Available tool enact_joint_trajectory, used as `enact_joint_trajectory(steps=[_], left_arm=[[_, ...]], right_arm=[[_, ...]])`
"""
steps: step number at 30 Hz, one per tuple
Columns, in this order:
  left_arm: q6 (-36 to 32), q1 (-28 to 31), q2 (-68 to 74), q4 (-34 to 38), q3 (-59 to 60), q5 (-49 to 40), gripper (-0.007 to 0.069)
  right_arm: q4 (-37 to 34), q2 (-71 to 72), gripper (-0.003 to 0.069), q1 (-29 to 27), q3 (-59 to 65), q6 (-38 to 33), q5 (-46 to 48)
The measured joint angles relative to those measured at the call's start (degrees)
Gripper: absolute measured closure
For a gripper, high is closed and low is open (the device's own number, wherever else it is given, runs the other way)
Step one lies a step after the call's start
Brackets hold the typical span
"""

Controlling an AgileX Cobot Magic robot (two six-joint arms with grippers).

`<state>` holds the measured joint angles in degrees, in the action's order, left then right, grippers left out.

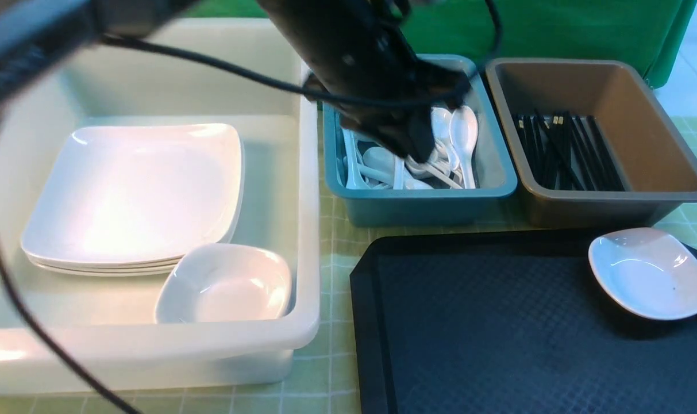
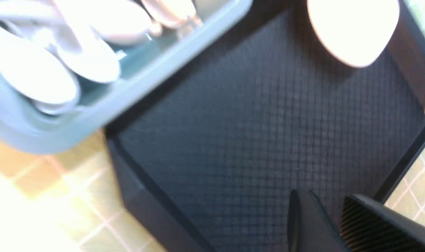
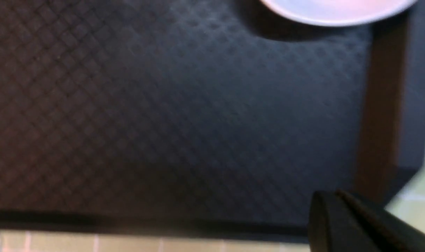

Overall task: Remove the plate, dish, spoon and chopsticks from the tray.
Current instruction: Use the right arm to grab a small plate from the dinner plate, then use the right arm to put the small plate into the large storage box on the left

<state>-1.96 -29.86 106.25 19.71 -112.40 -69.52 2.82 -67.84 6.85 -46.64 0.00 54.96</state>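
The dish [image 1: 650, 273] sits in the far right corner of the tray [image 1: 469, 345], nearer the closed right gripper [image 3: 329, 199] than the slightly parted, empty left gripper [image 2: 329, 201] over the spoon bin [image 1: 423, 204]

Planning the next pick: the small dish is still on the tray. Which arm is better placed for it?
Right, probably. The dish sits at the tray's far right corner, the right arm's side, and the right tool hovers over that end. The left tool is up by the spoon bin.
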Motion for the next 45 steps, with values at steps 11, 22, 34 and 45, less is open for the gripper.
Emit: enact_joint_trajectory(steps=[11,22,34,45], left_arm=[[-4.2,15.8,-18.9,-3.1,23.8,-0.1,0.0489],[-4.4,28.9,-23.8,-3.2,34.1,-0.2,0.0488],[-10.9,29.5,-23.8,4.0,35.1,-0.2,0.0488],[-13.1,29.7,-23.8,2.0,35.1,0.7,0.0487]], right_arm=[[3.6,-20.8,0.0260,7.7,-8.0,-1.4,-9.1],[17.6,-35.4,0.0260,9.7,-13.7,5.0,-11.0],[23.0,-37.0,0.0533,13.4,-14.5,7.2,-6.5],[10.2,-10.2,0.0633,44.0,-21.6,7.8,7.6]])
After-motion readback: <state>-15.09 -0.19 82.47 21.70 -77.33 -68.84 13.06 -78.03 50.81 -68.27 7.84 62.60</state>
